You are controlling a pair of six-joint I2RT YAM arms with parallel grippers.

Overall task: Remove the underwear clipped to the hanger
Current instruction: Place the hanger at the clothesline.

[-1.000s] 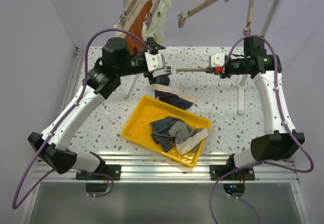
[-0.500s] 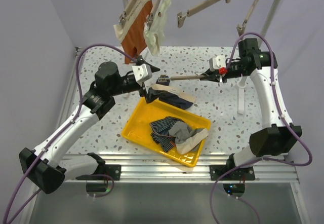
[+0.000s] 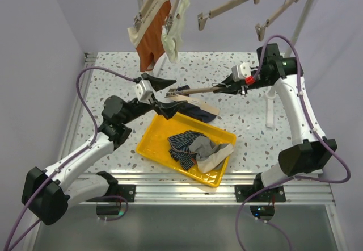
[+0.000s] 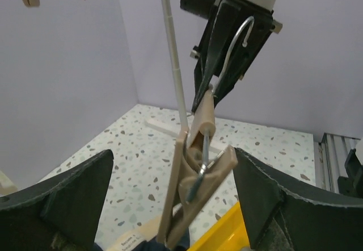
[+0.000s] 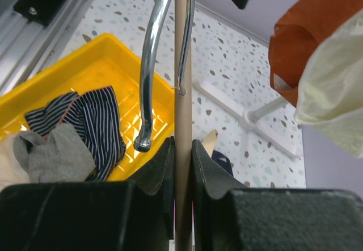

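Note:
My right gripper [image 3: 225, 87] is shut on the bar of a wooden hanger [image 3: 198, 90]; in the right wrist view its jaws [image 5: 182, 149] pinch the bar below the metal hook [image 5: 148, 63]. The hanger's clip [image 4: 199, 174] sits between the fingers of my left gripper [image 4: 173, 168], which stands open around it [image 3: 168, 96]. That clip is empty; navy underwear [image 3: 195, 112] lies on the table behind the yellow tray. Striped navy underwear [image 3: 182, 143] and a grey one [image 3: 205, 147] lie in the tray. Orange-red underwear [image 3: 152, 44] and pale cream underwear [image 3: 173, 35] hang clipped on the rail.
Two bare wooden hangers [image 3: 227, 7] [image 3: 278, 13] hang on the rail at the back. The rack's white post and foot [image 3: 271, 106] stand right of the tray. A purple wall closes the left side and back.
My left arm has drawn back and down toward the tray, its gripper now around the clip, jaws slightly narrower. The right arm has swung the hanger's free end lower and to the left.

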